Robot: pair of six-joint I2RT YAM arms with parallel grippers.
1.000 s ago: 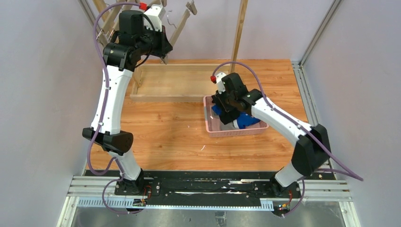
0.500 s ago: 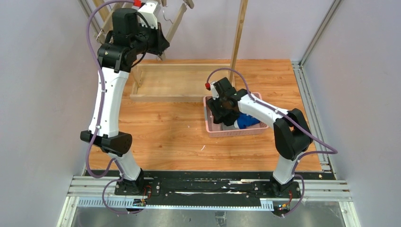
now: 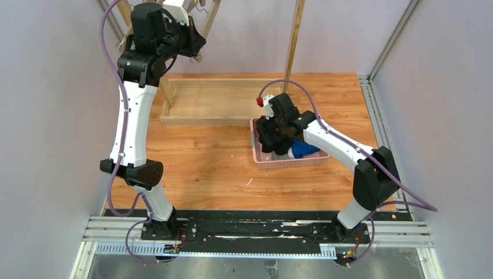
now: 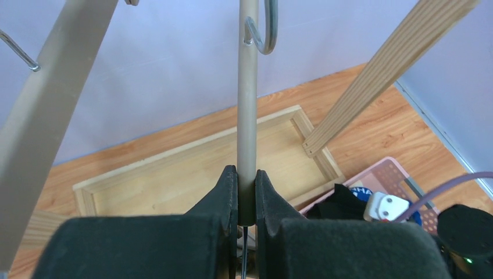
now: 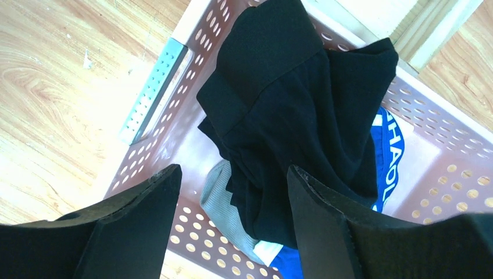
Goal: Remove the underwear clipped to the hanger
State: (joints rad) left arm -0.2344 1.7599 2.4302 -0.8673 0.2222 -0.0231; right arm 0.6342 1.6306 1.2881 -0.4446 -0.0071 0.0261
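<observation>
My left gripper is shut on the grey-beige bar of the hanger, held high at the back left; a metal hook shows at the bar's far end. No underwear hangs from the part I see. The black underwear lies crumpled on top in the pink basket, over the blue underwear and the grey underwear. My right gripper hangs open just above the pile, jaws apart on either side of it and holding nothing. The top view shows it over the basket.
A wooden rack stands at the back, with an upright post and a low tray-like base frame touching the basket's far side. A slanted rack leg passes right of the hanger. Purple walls and metal rails enclose the table.
My right gripper has opened over the basket and let go of the black underwear, which now lies on the pile. My left arm has raised the hanger higher and further back.
</observation>
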